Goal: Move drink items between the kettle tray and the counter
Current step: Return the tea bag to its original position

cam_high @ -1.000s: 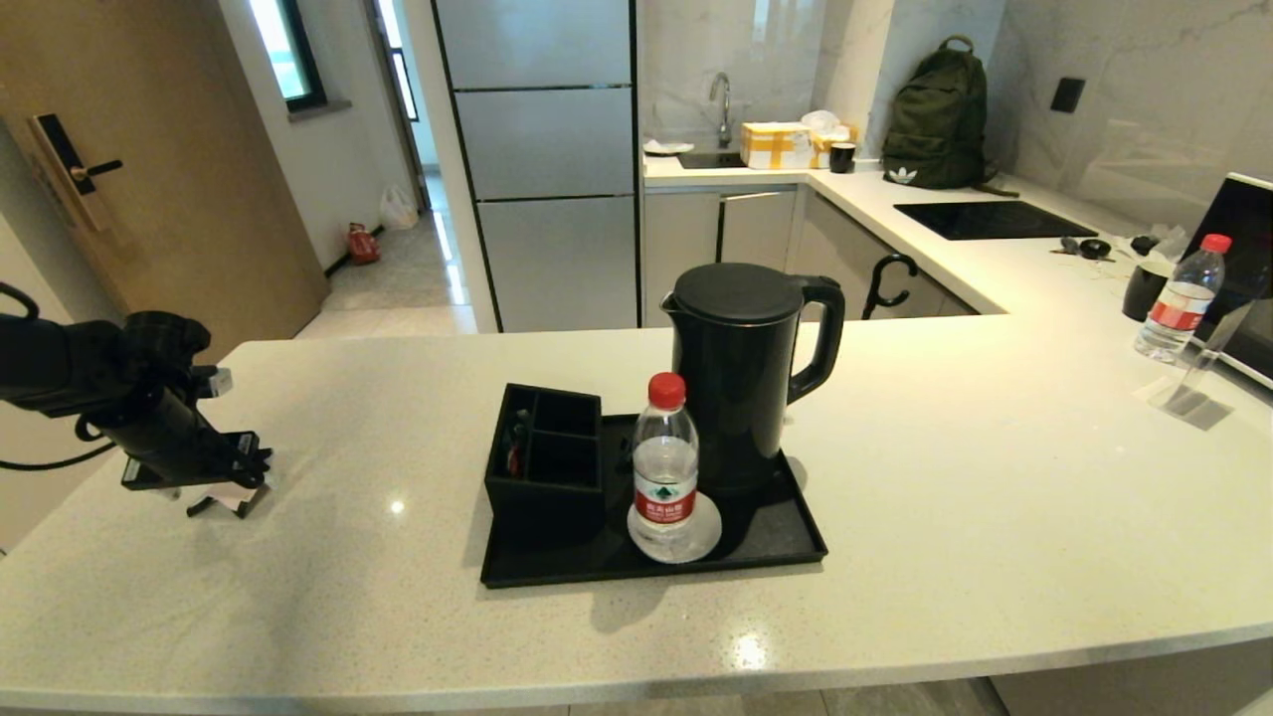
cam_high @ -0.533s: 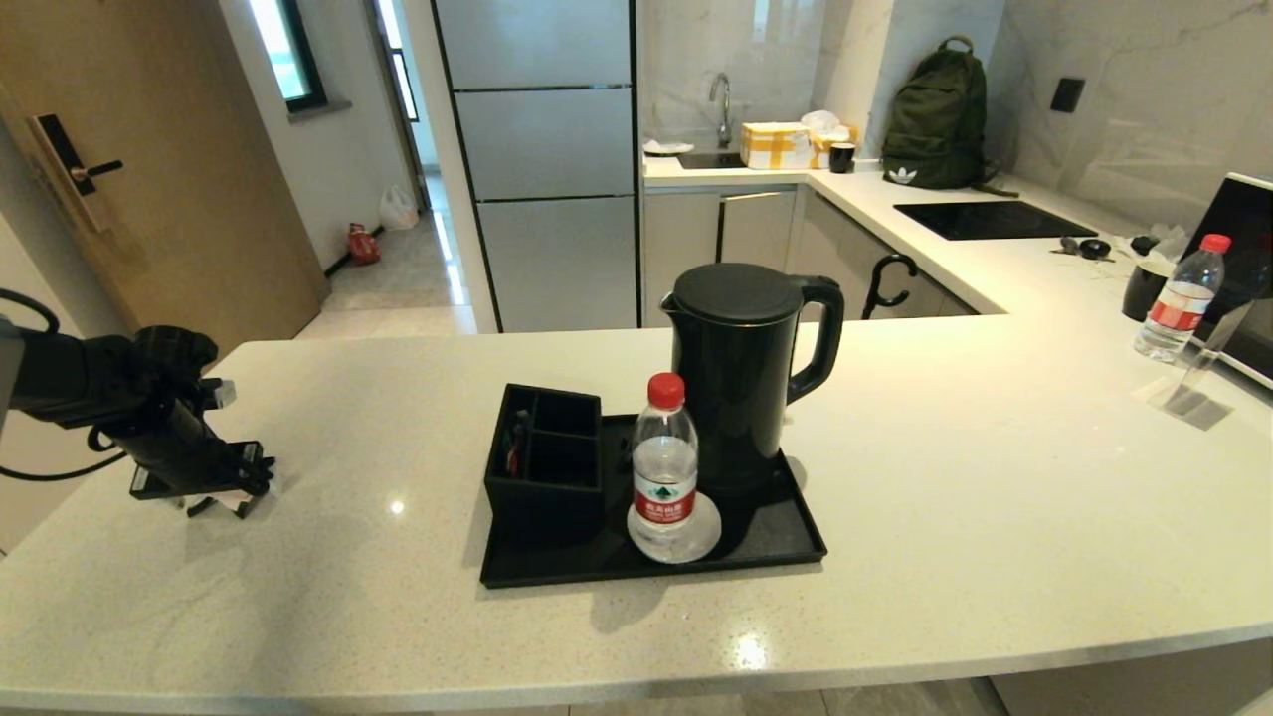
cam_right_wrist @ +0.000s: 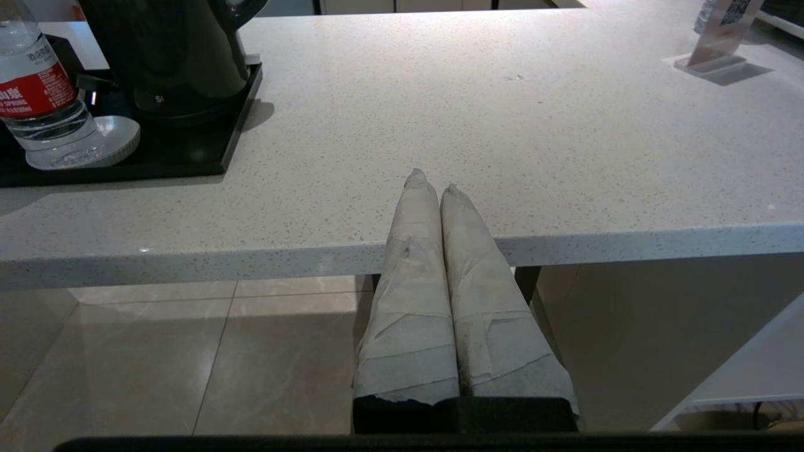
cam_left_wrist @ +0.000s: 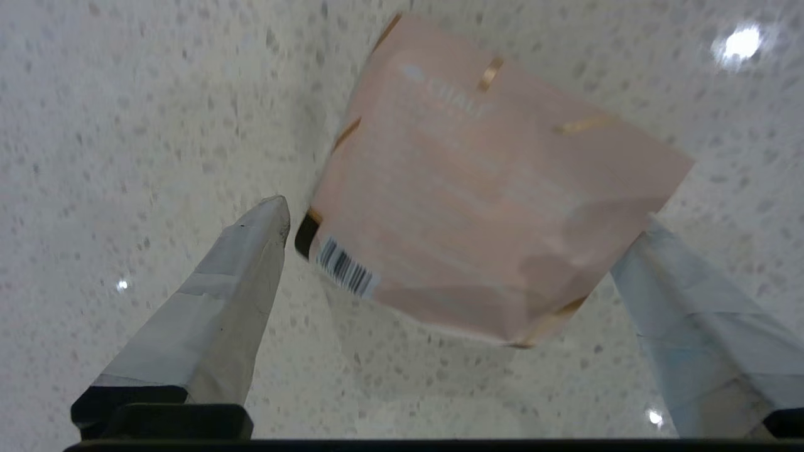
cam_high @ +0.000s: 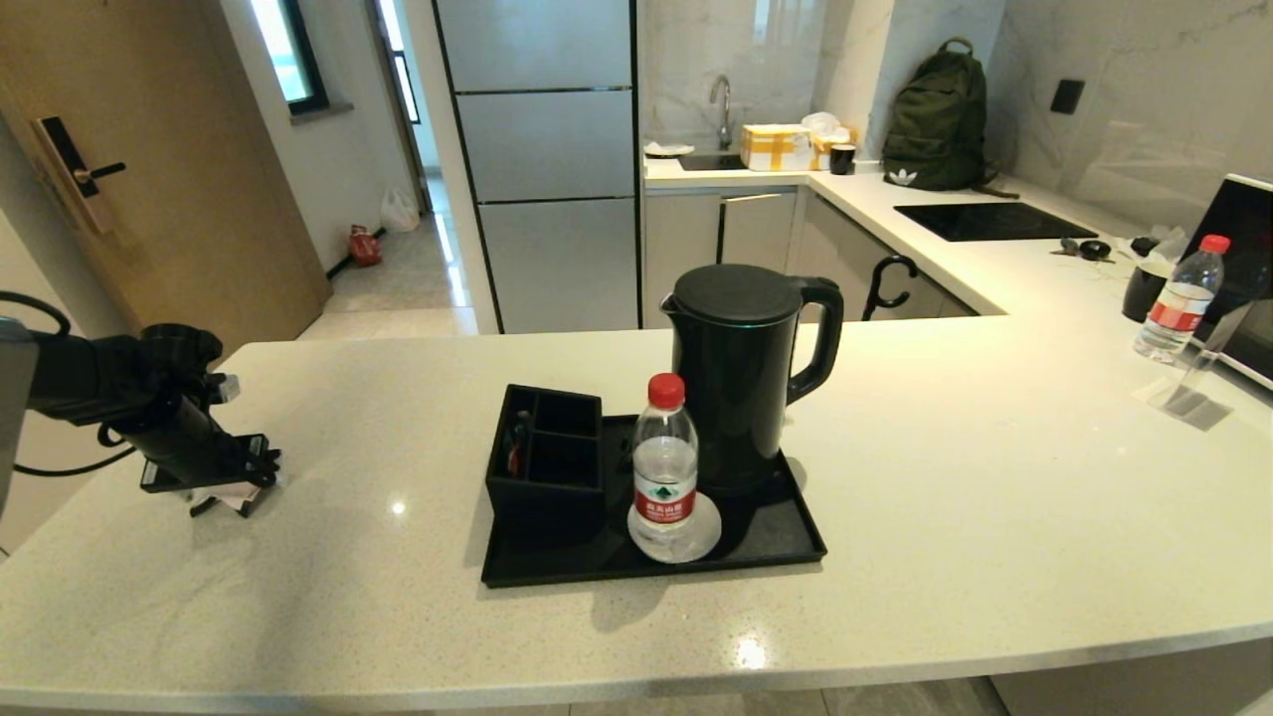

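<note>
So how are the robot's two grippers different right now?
The left gripper is open, fingers either side of a pink sachet over the counter; the right gripper is shut and empty. Left is above the worktop; right sits off its front edge. Both have pale wrapped fingers.

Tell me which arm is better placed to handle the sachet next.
Left. The left gripper has open fingers either side of the sachet over the counter. The right gripper is shut, off the counter's near edge.

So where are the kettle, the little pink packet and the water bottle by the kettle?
kettle (cam_high: 738, 388), head view, middle of its body.
sachet (cam_left_wrist: 483, 188), left wrist view, its flat face.
water bottle (cam_high: 664, 477), head view, above its red label.
</note>
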{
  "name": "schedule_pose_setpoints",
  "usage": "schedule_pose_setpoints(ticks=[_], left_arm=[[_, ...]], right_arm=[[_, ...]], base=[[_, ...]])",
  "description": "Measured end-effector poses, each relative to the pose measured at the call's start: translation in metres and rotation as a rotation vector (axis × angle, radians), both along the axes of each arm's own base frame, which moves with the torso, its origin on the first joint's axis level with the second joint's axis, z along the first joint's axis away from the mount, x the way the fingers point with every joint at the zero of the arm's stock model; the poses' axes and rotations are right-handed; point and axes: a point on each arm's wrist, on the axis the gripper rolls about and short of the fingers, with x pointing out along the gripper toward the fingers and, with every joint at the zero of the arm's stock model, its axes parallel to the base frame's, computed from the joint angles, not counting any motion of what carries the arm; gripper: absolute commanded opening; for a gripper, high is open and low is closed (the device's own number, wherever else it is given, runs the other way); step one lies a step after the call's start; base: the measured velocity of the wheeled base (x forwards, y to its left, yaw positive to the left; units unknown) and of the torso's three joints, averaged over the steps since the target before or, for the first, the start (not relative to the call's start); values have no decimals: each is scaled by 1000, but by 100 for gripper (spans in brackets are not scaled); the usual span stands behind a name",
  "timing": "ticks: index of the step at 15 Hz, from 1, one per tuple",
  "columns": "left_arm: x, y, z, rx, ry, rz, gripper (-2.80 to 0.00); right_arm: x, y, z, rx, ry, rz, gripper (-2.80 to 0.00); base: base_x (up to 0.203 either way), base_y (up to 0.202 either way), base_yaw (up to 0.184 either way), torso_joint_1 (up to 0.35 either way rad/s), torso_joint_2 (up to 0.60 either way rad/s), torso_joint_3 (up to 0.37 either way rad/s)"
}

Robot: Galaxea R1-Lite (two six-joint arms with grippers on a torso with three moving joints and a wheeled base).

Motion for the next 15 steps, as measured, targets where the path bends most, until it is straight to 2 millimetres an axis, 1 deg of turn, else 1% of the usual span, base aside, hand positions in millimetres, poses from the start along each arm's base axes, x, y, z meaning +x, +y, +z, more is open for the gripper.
schedule_pose_setpoints(ticks=[2,7,10,12,15], left_arm=[[2,0,-4,-2,5,-5,-280],[5,1,-21,-24,32,8,-280],[3,1,-19,-46,26,25,-280],[-1,-2,-6,-78,2,27,-280],[-12,-12,27,-144,-46,-9,-280]], right_arm=[[0,0,0,0,0,0,-280],[0,0,0,0,0,1,-280],[0,0,0,0,0,0,-280],[0,0,0,0,0,0,-280],[0,0,0,0,1,0,-280]], base=[[0,0,0,0,0,0],[0,0,0,0,0,0],[0,0,0,0,0,0],[0,0,0,0,0,0],[0,0,0,0,0,0]])
